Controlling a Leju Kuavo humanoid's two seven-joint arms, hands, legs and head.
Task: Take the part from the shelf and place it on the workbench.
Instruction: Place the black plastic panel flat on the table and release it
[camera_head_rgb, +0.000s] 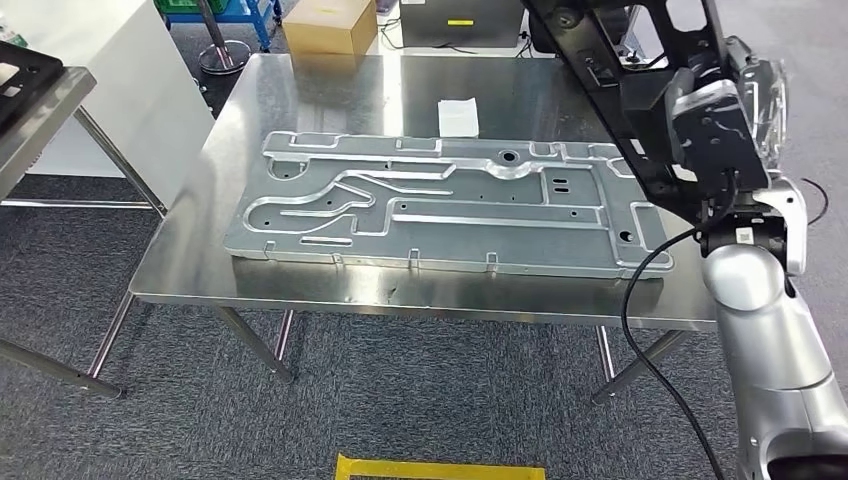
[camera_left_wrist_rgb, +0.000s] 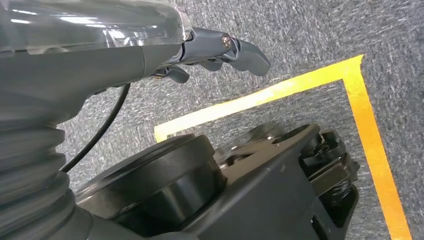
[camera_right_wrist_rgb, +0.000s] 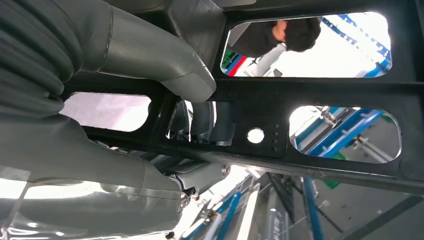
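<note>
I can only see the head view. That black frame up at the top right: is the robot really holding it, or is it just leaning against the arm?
Observer: It is holding it. In the right wrist view the right hand grips a bar of the black frame, with the thumb over it.
Visitor: And the other hand?
Observer: The left hand hangs over the grey carpet by a yellow tape line and holds nothing.
Visitor: Is anyone standing near?
Observer: Yes, a person shows through one of the frame's cut-outs.
</note>
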